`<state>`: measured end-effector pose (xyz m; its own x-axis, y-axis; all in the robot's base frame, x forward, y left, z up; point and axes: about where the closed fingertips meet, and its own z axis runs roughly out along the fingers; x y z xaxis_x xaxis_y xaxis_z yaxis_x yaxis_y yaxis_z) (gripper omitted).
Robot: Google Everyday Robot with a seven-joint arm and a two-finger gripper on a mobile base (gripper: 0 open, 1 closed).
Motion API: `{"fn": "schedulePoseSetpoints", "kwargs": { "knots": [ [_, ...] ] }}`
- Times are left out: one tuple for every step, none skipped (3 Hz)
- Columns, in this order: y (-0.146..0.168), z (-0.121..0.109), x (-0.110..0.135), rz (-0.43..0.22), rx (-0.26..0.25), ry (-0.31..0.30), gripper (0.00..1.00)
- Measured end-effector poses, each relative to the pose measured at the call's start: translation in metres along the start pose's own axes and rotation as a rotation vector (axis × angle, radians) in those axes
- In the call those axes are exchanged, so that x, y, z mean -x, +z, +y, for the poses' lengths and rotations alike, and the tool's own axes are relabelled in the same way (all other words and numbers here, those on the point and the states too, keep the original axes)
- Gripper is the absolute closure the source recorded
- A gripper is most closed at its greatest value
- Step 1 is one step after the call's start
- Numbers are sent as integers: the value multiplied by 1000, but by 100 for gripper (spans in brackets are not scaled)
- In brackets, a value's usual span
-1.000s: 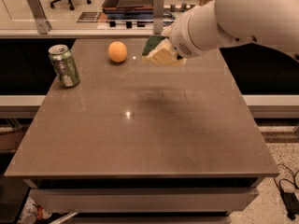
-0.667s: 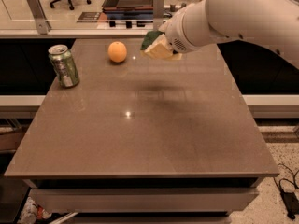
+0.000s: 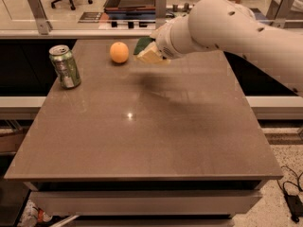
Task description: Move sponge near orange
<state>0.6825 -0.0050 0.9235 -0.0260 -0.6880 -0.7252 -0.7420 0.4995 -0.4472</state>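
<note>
The orange (image 3: pixel 119 52) sits on the brown table (image 3: pixel 142 141) near its far edge, left of centre. The sponge (image 3: pixel 147 54), dark green top over pale yellow foam, is tilted and held well above the table, close to the right of the orange. My gripper (image 3: pixel 156 49) is at the end of the white arm, which reaches in from the right. It is shut on the sponge and largely hidden behind the wrist.
A green and silver drink can (image 3: pixel 65 66) stands upright near the table's left edge, left of the orange. A glass rail with metal posts (image 3: pixel 37 11) runs behind the table. Cables (image 3: pixel 291 193) lie on the floor at the lower right.
The arm has carried the sponge leftward, closer to the orange. The orange and the can have not moved.
</note>
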Motion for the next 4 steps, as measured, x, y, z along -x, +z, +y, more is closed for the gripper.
{"fn": "schedulePoseSetpoints", "kwargs": {
  "knots": [
    [37, 0, -7, -3, 45, -6, 100],
    [70, 3, -15, -7, 90, -4, 100],
    [89, 3, -24, 6, 122, 0, 100],
    [100, 8, -41, 43, 159, 18, 100]
  ]
}}
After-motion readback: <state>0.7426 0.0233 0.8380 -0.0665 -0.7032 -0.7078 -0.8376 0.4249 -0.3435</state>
